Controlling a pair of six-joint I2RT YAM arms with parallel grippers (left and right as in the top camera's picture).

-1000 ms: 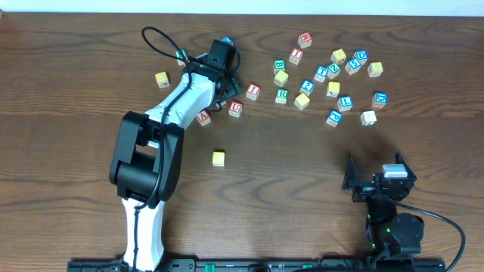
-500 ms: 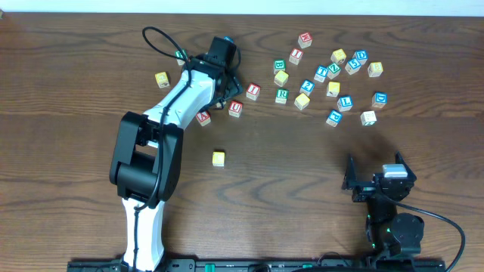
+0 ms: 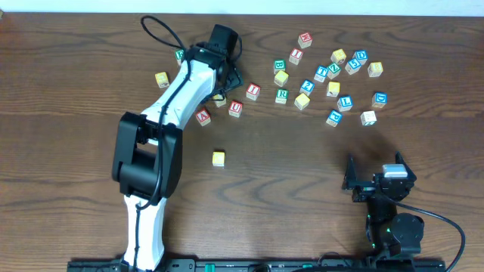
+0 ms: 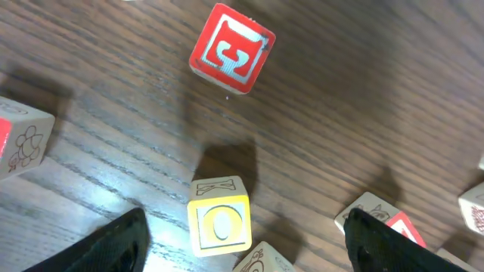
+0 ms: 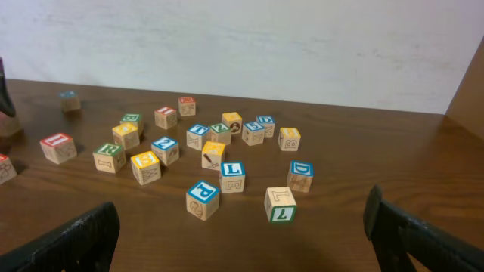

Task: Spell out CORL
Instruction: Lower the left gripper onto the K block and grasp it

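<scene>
My left gripper is open and hovers low over the left group of letter blocks. In the left wrist view a yellow O block lies between its wide-apart fingers, touching neither. It is half hidden under the gripper in the overhead view. A red block with an unclear letter lies beyond it. A green R block and a blue L block sit in the right cluster. A lone yellow block stands mid-table. My right gripper is open and empty near the front edge.
Several more letter blocks are scattered at the back right, among them a blue P block and a green-edged block. Red blocks lie close beside my left gripper. A yellow block lies to the left of the arm.
My left wrist has moved toward the far edge and now covers the blue block that showed behind it. The right arm has not moved.
</scene>
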